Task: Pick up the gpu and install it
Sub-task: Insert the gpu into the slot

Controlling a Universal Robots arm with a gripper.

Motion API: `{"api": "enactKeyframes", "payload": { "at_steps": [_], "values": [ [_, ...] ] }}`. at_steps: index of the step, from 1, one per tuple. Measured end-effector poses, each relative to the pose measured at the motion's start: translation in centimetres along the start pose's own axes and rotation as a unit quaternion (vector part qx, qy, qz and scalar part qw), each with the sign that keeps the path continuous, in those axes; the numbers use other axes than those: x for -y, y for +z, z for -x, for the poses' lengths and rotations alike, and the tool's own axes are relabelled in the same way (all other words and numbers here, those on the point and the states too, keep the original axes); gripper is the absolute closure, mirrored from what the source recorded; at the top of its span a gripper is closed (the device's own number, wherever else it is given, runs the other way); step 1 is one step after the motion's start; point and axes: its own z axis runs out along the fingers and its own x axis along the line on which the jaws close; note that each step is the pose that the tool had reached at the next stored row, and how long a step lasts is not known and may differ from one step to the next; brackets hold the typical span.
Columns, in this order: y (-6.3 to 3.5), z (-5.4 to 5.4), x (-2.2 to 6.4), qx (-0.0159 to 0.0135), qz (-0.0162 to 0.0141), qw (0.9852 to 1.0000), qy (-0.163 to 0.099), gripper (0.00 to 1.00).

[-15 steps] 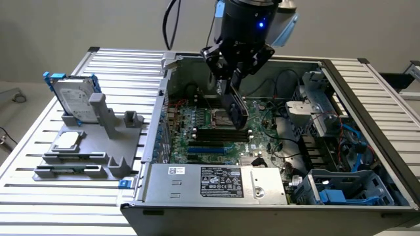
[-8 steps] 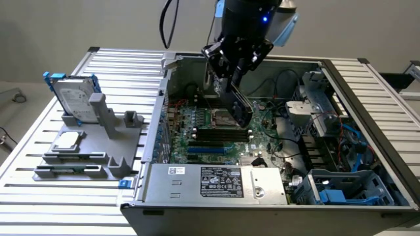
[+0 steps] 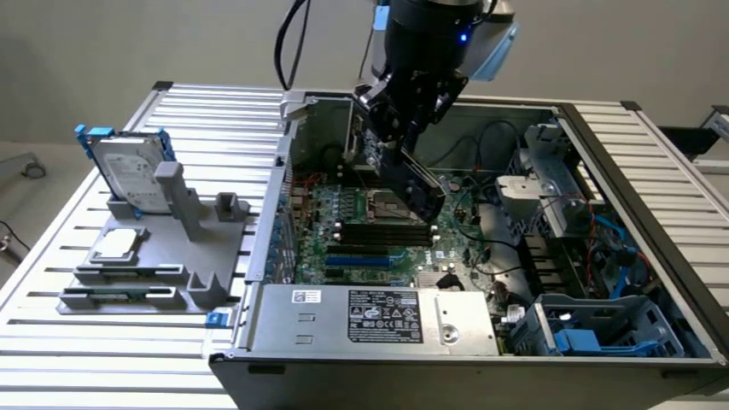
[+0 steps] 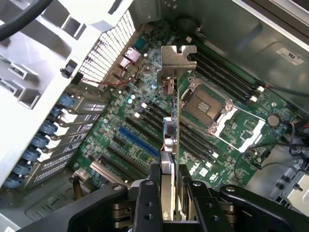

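- The gripper (image 4: 169,210) has its two black fingers (image 4: 146,203) clamped on the flat faces of the gpu (image 4: 170,140), one on each side, with the jaws partly closed and the card pinched between them
- In the wrist view the gpu is seen edge-on: it runs away from the fingers and ends in its silver metal bracket (image 4: 178,58)
- In the exterior view the gripper (image 3: 399,128) hangs inside the open computer case (image 3: 279,196), and the gpu (image 3: 419,188) slants down from it, glossy black and tilted, not level
- The card hangs over the green motherboard (image 4: 241,130); its lower end looks close to the board, though whether it touches cannot be told from either view
- Beneath the card, to one side, is the processor socket (image 4: 205,108) with its metal frame; to the other side is a blue expansion slot (image 4: 140,140)
- Long black memory slots (image 4: 227,77) run along the socket
- A silver power supply (image 3: 376,316) with a label sits along the near edge of the case
- Blue plastic drive bays (image 3: 592,329) are in the case's near corner at the exterior view's right
- The case stands on a table (image 3: 68,342) of slatted aluminium
- On the table at the exterior view's left, well apart from the gripper, is a grey holder (image 3: 183,222)
- A silver hard drive (image 3: 128,171) with blue rails stands upright in the holder
- A small square silver processor chip (image 3: 118,245) lies flat on the holder, just in front of the drive
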Motion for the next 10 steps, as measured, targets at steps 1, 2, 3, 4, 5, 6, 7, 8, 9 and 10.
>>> {"api": "enactKeyframes", "payload": {
  "at_steps": [1,2,3,4,5,6,7,8,9,10],
  "values": [
    [0.07,0.00,0.00,-0.0006,-0.0004,1.0000,-0.009,0.74],
    [0.13,0.01,0.01,-0.0013,-0.0008,0.9998,-0.018,0.74],
    [0.21,0.01,0.02,-0.0019,-0.0012,0.9996,-0.027,0.74],
    [0.28,0.01,0.02,-0.0026,-0.0016,0.9994,-0.036,0.74],
    [0.37,0.02,0.03,-0.0032,-0.0020,0.9990,-0.045,0.74],
    [0.46,0.02,0.04,-0.0039,-0.0024,0.9985,-0.054,0.74],
    [0.57,0.03,0.05,-0.0046,-0.0028,0.9980,-0.064,0.74],
    [0.66,0.04,0.05,-0.0052,-0.0032,0.9974,-0.072,0.74],
    [0.76,0.04,0.06,-0.0059,-0.0036,0.9967,-0.081,0.74],
    [0.85,0.04,0.06,-0.0066,-0.0040,0.9959,-0.090,0.74]
  ]
}}
